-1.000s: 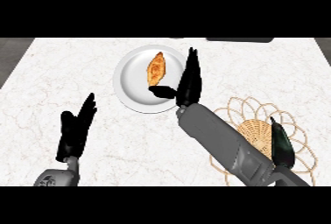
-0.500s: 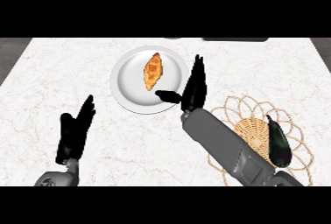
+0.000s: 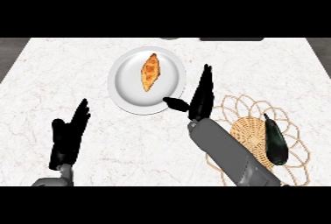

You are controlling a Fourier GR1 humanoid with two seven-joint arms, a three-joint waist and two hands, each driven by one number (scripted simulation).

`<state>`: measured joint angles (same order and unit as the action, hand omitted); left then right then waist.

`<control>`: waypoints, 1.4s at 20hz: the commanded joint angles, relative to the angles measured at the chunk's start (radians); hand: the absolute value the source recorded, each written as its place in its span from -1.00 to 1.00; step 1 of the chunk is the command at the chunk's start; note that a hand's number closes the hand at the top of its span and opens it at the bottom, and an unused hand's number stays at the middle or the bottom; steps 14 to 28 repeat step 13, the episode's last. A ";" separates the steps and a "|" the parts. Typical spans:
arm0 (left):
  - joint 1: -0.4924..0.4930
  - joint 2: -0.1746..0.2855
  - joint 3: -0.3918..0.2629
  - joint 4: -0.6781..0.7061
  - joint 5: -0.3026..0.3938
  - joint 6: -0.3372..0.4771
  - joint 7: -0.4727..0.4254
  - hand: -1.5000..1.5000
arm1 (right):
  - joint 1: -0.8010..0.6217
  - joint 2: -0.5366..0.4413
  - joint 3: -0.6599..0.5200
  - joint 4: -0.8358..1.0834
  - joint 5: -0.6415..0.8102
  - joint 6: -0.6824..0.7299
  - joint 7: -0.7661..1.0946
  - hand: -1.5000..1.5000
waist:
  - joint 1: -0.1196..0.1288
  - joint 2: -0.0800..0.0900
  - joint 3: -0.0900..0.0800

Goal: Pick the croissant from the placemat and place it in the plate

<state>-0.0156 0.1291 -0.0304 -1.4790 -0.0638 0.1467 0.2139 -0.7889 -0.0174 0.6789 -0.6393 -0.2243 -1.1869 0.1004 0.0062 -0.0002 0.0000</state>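
1. My right hand [image 3: 199, 98] has slid back from the plate [image 3: 119, 83] toward the placemat [image 3: 236, 105]. Its fingers are straight and open, holding nothing.
2. The croissant [image 3: 150, 72] lies in the plate, so I think my job is about done.
3. Its long way runs from near me to far from me, with the far tip leaning a bit right.
4. My left hand [image 3: 68, 138] rests open at the lower left.

light: bright and even across the white counter [image 3: 58, 87].
shadows: thin and soft, along the lower rim of the plate [image 3: 129, 98].
contrast: the left hand [image 3: 68, 138] and right hand [image 3: 200, 98] read flat black, surface detail lost.
sheen: faint on the dark vegetable [image 3: 276, 140].
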 commanded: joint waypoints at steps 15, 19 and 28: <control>-0.077 -0.034 0.031 0.097 -0.020 0.010 -0.020 0.00 | 0.138 -0.033 -0.117 -0.046 0.197 -0.049 0.072 -1.00 | -0.006 0.001 0.000; -0.077 -0.034 0.031 0.097 -0.020 0.010 -0.020 0.00 | 0.138 -0.033 -0.117 -0.046 0.197 -0.049 0.072 -1.00 | -0.006 0.001 0.000; -0.077 -0.034 0.031 0.097 -0.020 0.010 -0.020 0.00 | 0.138 -0.033 -0.117 -0.046 0.197 -0.049 0.072 -1.00 | -0.006 0.001 0.000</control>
